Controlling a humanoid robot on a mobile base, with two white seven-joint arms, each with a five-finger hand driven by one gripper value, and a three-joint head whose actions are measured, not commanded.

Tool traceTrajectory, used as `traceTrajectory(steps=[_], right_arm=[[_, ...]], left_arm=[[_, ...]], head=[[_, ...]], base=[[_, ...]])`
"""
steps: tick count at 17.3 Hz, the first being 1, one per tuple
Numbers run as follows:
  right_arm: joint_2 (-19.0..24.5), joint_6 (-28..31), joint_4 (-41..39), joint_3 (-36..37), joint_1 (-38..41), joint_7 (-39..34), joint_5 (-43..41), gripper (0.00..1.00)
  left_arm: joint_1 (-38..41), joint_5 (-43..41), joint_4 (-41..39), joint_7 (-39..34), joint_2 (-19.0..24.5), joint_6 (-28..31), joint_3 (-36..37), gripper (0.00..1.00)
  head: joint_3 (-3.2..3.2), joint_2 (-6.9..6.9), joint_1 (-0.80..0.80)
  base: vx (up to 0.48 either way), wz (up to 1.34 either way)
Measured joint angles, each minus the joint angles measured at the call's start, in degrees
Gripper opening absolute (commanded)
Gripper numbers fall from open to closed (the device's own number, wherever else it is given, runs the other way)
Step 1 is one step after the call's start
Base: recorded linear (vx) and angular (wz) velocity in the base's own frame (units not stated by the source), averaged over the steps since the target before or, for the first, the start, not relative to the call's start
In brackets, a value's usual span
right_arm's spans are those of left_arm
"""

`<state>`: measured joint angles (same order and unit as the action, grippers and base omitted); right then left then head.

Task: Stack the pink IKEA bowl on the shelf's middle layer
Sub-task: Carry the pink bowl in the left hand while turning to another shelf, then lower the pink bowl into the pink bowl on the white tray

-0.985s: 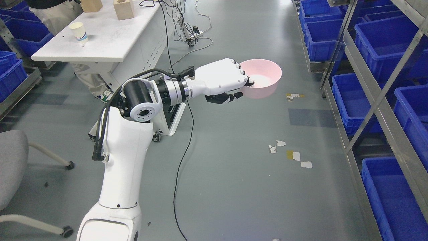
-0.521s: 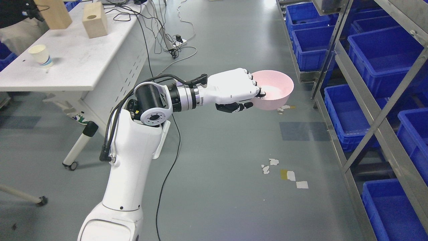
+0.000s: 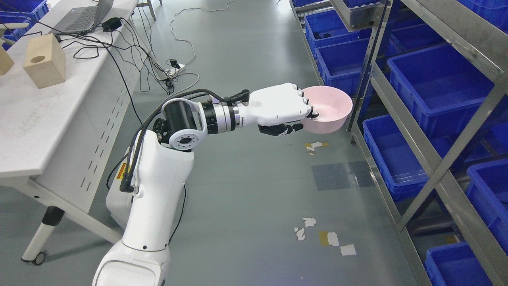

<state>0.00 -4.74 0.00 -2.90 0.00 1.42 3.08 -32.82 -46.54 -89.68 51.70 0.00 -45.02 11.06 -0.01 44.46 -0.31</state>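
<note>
At the far left, well away from the shelf, a white table (image 3: 47, 119) carries a wooden block (image 3: 44, 66) with a round hole in its face, and a laptop (image 3: 85, 16) sits at the table's far end with black cables (image 3: 119, 59) trailing off the edge toward the floor. A power strip (image 3: 173, 68) lies on the grey floor (image 3: 246, 198) between the table and the shelf.

The robot's left arm (image 3: 158, 186) rises from the bottom edge left of the middle, bends at the elbow and reaches rightward toward the shelf. Its left hand (image 3: 283, 109) is closed on the pink bowl (image 3: 329, 109): white fingers (image 3: 301, 101) hook over the near rim into the bowl, while the dark thumb and lower fingers press under its outer wall. The bowl is held upright in the air, mouth up, just beside the shelf's front upright post, its far rim overlapping that post in the picture; it is not resting on any layer.

Scraps of tape (image 3: 329, 238) lie on the floor near the shelf's foot. At the right, the metal shelf (image 3: 436, 119) holds blue bins (image 3: 440, 83) on its layers.
</note>
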Motion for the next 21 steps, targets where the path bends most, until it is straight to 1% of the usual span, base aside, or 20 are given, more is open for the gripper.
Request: traceTrajectory(steps=[6,10,13,15,21], right_arm=[[0.0,0.0,0.0,0.0,-0.1,0.1,0.0,1.00],[0.0,0.0,0.0,0.0,-0.1,0.1,0.0,1.00],[0.0,0.0,0.0,0.0,0.0,0.1,0.0,1.00],[0.0,0.0,0.0,0.0,0.0,0.1,0.0,1.00],[0.0,0.0,0.0,0.0,0.0,0.1,0.0,1.00]], left_arm=[[-0.2,1.2,-0.3,0.0,0.0,0.0,0.6,0.04],[-0.8,2.5,-0.4,-0.3,0.0,0.0,1.2,0.04],[-3.5,4.1,-0.4,-1.3,0.0,0.0,1.7,0.04],[-6.1,5.7,-0.4,-1.6,0.0,0.0,2.4,0.04],[-15.7,9.4,-0.1,-3.6,0.0,0.0,4.3,0.04]], head=[[0.00,0.00,0.00],[0.00,0.00,0.00],[0.00,0.00,0.00],[0.00,0.00,0.00],[0.00,0.00,0.00]], base=[[0.289,0.21],[0.208,-0.07],[0.153,-0.66],[0.093,-1.24],[0.053,-0.87]])
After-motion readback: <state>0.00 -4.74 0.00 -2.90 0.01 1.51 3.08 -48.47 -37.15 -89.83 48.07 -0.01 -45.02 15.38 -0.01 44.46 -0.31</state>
